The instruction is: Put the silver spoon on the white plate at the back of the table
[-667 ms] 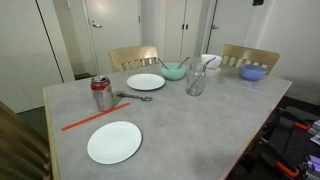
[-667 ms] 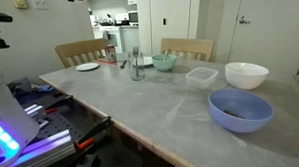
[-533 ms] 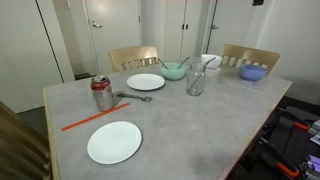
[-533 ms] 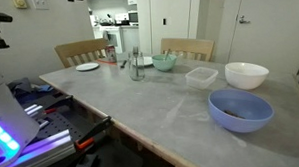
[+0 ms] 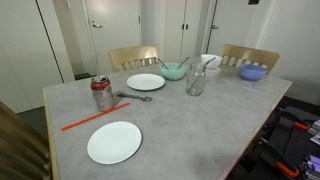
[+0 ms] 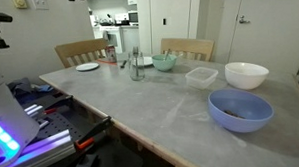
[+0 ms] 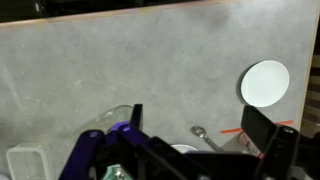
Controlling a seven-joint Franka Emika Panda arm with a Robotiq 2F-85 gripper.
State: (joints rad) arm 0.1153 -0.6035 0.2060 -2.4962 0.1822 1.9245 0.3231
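The silver spoon (image 5: 135, 97) lies on the table (image 5: 190, 125) between the soda can and the white plate (image 5: 146, 82) at the back. In the wrist view the spoon (image 7: 203, 136) shows between my fingers, far below. A sliver of the white plate (image 7: 183, 149) shows beside it, mostly hidden by my gripper body. My gripper (image 7: 200, 115) is open and empty, high above the table. It does not show in either exterior view. In an exterior view the spoon is plain to see.
A larger-looking white plate (image 5: 114, 142) and an orange-red stick (image 5: 85, 120) lie at the front. A soda can (image 5: 101, 93), a glass (image 5: 196, 82), a teal bowl (image 5: 174, 71), a blue bowl (image 6: 239, 108), a white bowl (image 6: 246, 75) and a clear container (image 6: 201, 78) stand around. Chairs stand behind the table.
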